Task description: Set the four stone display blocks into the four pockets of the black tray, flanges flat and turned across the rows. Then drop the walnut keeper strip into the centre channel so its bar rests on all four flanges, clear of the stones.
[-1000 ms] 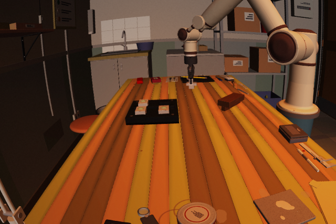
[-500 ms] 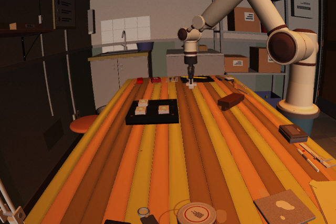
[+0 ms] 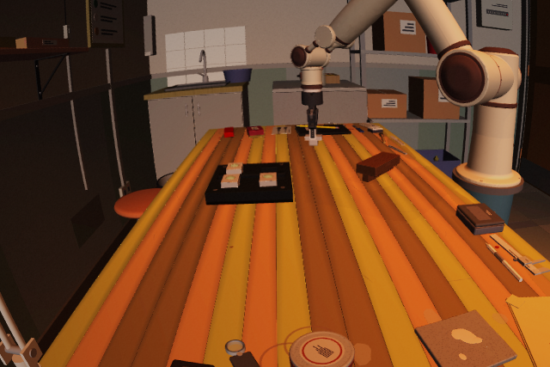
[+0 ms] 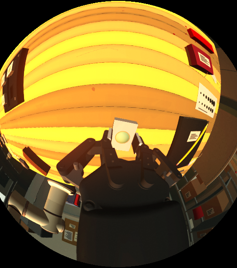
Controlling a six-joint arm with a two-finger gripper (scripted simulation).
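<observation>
A pale stone display block (image 4: 123,135) with a rounded yellow-green stone on top sits low at the far end of the striped table (image 3: 313,138). The black tray (image 3: 250,182) lies left of centre, nearer the camera. Three blocks sit in its pockets (image 3: 234,168) (image 3: 230,181) (image 3: 268,179); the far right pocket is empty. The walnut keeper strip (image 3: 377,165) lies on the table to the right of the tray. My gripper (image 4: 123,140) points straight down at the far end of the table and is closed on the stone display block.
A dark flat box (image 3: 480,218) lies near the right edge. A black mat with a yellow pencil (image 3: 323,129) lies just behind the gripper. Red boxes (image 3: 255,130) and a dotted card (image 4: 206,100) line the far edge. A round tin (image 3: 321,349) and a brown tile (image 3: 464,340) lie at the near edge.
</observation>
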